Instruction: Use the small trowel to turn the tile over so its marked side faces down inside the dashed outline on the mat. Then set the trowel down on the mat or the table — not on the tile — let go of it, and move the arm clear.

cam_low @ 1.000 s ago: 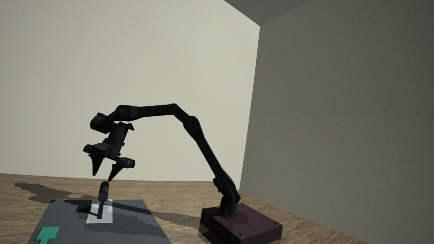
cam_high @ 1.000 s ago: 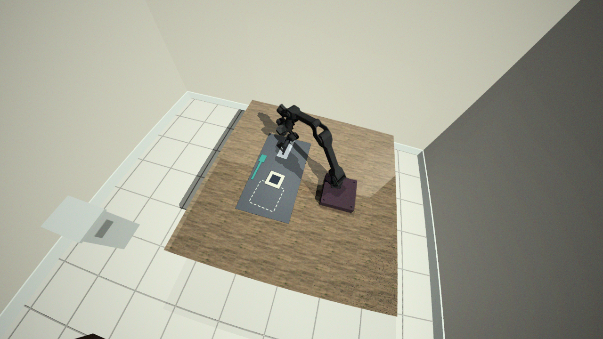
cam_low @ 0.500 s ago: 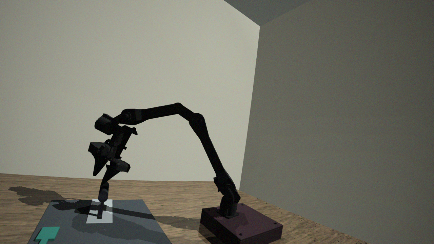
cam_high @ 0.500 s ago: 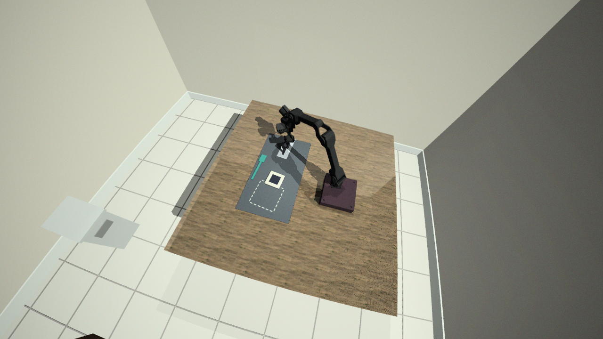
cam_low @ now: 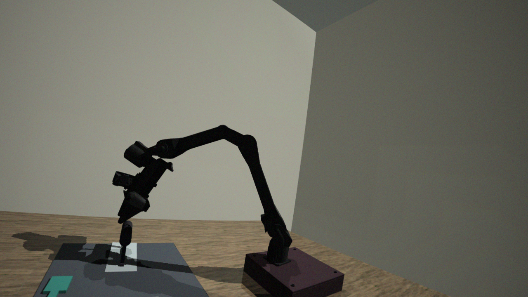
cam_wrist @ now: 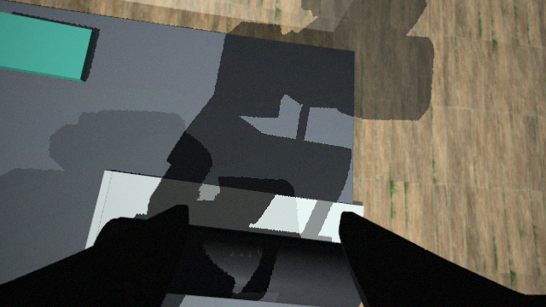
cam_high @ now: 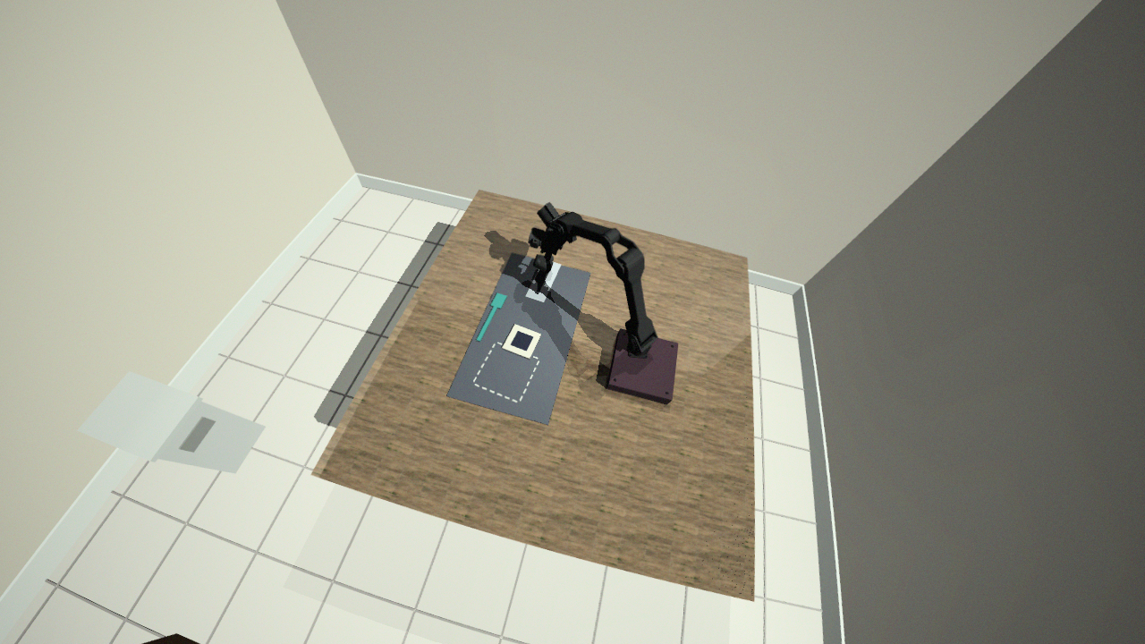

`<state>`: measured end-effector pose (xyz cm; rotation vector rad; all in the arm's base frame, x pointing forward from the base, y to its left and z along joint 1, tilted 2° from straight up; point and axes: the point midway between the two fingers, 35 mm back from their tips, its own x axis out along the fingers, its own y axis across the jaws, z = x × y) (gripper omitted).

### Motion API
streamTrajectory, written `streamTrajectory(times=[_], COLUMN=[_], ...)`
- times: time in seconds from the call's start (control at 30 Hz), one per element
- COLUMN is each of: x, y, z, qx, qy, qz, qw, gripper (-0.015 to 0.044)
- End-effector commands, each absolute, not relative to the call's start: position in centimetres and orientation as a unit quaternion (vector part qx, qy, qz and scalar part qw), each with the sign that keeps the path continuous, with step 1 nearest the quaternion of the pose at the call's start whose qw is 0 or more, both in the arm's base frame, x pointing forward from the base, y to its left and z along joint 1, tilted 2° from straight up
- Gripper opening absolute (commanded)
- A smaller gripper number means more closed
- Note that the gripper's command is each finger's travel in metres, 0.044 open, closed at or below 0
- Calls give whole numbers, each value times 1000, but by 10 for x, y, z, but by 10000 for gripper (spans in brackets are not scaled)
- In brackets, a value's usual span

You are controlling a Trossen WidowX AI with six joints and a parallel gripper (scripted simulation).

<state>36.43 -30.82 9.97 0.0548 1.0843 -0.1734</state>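
Note:
The trowel (cam_high: 534,296) (cam_low: 126,236) (cam_wrist: 124,188) has a pale flat blade lying on the mat's far end and a black handle raised above it. My gripper (cam_low: 120,222) (cam_wrist: 265,218) is open, close above the handle. In the wrist view the handle runs crosswise below the fingertips, not gripped between them. The cream tile (cam_high: 521,341) lies flat mid-mat with its dark square mark up. Its near edge meets or slightly overlaps the far side of the dashed outline (cam_high: 519,400). How near the fingertips are to touching the handle is hard to tell.
A teal flat tool (cam_high: 497,300) (cam_low: 59,283) (cam_wrist: 43,47) with a thin handle lies along the left side of the grey mat (cam_high: 560,376) (cam_low: 162,254) (cam_wrist: 128,94). The arm's purple base (cam_high: 644,368) (cam_low: 295,271) stands to the mat's right on the wooden table (cam_high: 640,496).

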Motion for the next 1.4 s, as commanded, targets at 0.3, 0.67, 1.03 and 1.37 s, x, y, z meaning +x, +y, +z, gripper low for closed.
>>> streamTrajectory(times=[0.3,0.67,1.03,1.37], x=[354,343,334,324], y=[-307,-304,-293,-279], z=[93,88,80,72], qx=[204,344,491,617], qy=[434,352,268,193], qz=[-192,-254,-292,-307], qw=[856,833,776,698], gripper=[300,300,300,300])
